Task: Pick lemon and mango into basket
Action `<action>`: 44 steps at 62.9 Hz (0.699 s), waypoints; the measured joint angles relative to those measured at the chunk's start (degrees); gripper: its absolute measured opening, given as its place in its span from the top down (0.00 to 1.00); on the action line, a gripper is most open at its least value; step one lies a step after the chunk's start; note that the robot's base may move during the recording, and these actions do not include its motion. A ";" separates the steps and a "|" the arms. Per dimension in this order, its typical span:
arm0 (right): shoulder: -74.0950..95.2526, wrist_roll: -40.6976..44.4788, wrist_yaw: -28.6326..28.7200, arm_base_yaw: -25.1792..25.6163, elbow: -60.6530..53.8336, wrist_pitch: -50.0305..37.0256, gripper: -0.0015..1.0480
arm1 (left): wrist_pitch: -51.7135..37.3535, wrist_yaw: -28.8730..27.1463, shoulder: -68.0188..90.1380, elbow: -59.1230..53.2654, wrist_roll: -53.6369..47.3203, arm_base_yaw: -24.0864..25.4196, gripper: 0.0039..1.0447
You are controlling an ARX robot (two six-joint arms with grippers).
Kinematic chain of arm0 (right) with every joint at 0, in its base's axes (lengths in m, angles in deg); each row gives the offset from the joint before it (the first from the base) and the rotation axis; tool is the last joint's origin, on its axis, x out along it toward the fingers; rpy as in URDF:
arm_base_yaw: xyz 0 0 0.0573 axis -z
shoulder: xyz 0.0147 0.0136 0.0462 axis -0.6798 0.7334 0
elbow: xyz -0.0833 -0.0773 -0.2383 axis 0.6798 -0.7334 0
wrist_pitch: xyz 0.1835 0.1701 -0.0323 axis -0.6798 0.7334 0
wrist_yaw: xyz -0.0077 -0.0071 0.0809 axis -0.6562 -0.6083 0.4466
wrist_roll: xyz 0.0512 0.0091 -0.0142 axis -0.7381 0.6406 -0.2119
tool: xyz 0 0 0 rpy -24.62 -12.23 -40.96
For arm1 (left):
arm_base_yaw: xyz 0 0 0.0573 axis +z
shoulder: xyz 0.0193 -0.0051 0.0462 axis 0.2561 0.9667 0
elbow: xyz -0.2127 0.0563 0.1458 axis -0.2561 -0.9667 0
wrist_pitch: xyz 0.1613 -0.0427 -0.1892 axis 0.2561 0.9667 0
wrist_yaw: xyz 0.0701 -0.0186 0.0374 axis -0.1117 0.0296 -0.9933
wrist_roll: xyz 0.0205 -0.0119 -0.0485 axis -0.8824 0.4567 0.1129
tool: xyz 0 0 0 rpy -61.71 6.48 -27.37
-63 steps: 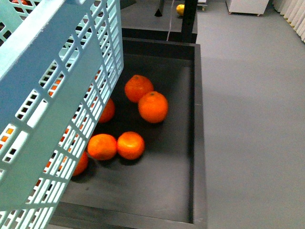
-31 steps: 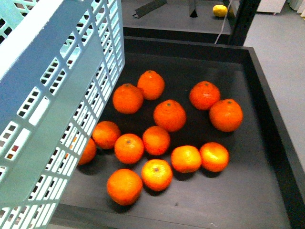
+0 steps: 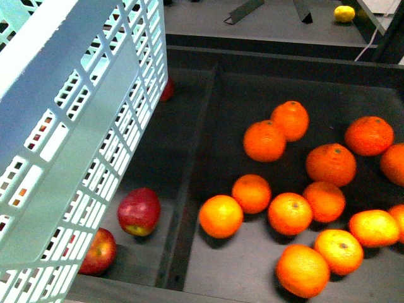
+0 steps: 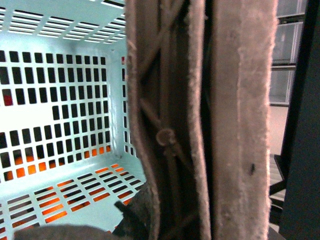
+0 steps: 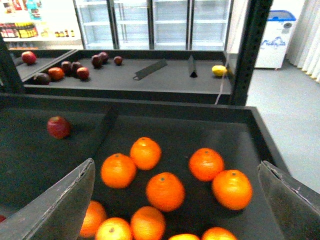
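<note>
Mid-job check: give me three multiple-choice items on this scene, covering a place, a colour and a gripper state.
1. Where is the yellow fruit? A in the basket; B on the far shelf; C among the oranges.
2. Fruit left of the divider is: A red; B green; C orange.
3. The right gripper is: A open; B shut on an orange; C shut on the basket.
B: it lies on that shelf. A: those are red apples. A: its fingers stand wide apart, nothing between.
</note>
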 joint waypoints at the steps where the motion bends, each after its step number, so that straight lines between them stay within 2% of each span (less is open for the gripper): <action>1: 0.04 -0.02 0.02 0.00 0.00 0.00 0.08 | 0.00 0.02 0.00 0.00 -0.02 0.00 0.87; 44: 0.00 -0.02 0.15 0.00 0.00 0.00 0.08 | 0.00 -0.13 -0.04 0.00 -0.02 0.00 0.87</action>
